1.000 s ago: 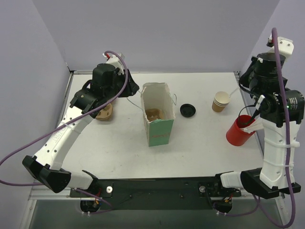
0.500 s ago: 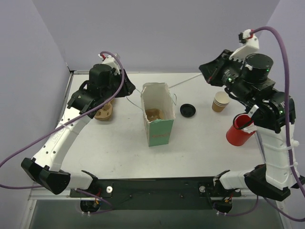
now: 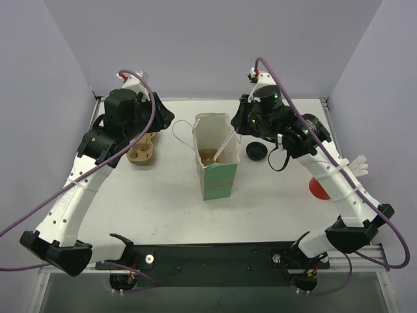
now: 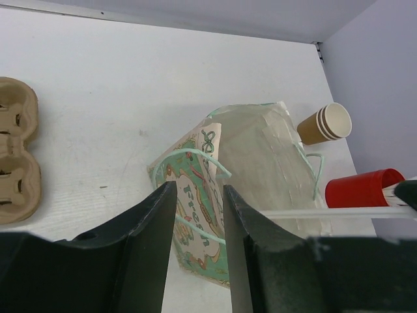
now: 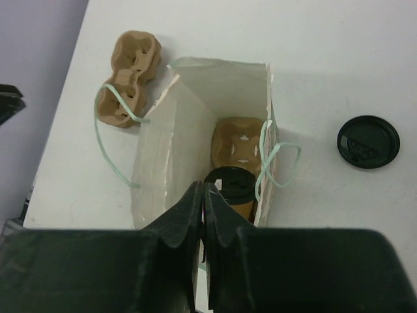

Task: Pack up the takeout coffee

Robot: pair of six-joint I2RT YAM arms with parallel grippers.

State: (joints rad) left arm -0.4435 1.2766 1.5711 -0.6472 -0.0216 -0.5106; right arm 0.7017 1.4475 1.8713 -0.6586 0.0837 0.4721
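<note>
The takeout coffee (image 5: 233, 187), a brown cup with a black lid, stands inside the open green printed paper bag (image 3: 213, 163) in a tan carrier (image 5: 240, 139) on the bag's floor. My right gripper (image 5: 203, 187) hovers over the bag's mouth, shut on a thin white straw (image 4: 313, 212) that slants down into the bag (image 4: 260, 156). In the top view the right gripper (image 3: 239, 126) sits just right of the bag's top edge. Left of the bag, my left gripper (image 4: 199, 189) is open and holds nothing.
A second tan carrier (image 3: 141, 154) lies left of the bag, under the left arm. A loose black lid (image 3: 257, 151) lies right of the bag. A stack of unlidded paper cups (image 4: 326, 122) and a red cup (image 3: 318, 189) with white straws stand at the right. The bag's green handles hang outward.
The right arm has swung from the red cup at the right edge over to the bag's mouth, bringing a straw. The left arm has drawn back to the left.
</note>
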